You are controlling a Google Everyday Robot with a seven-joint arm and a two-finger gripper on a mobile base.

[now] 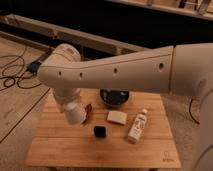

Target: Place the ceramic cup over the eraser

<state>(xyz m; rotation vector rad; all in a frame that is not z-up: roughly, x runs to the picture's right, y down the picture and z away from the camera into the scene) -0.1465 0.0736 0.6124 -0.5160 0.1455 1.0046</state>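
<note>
Gripper point(70, 105) at ceramic cup point(73, 114), near eraser point(100, 131) (bottle point(137, 126) label unreadable)

I've got the gripper point(70, 103) over the left half of the table point(60, 150), ceramic cup point(74, 115) at its tip. The eraser point(100, 131) lies apart, right of it, nearer the front edge. The stick point(88, 111) is just right of the cup. The flat block point(117, 117) is behind-right of the eraser, the bottle point(137, 126) right of that, the bowl point(114, 97) at the back.
</note>
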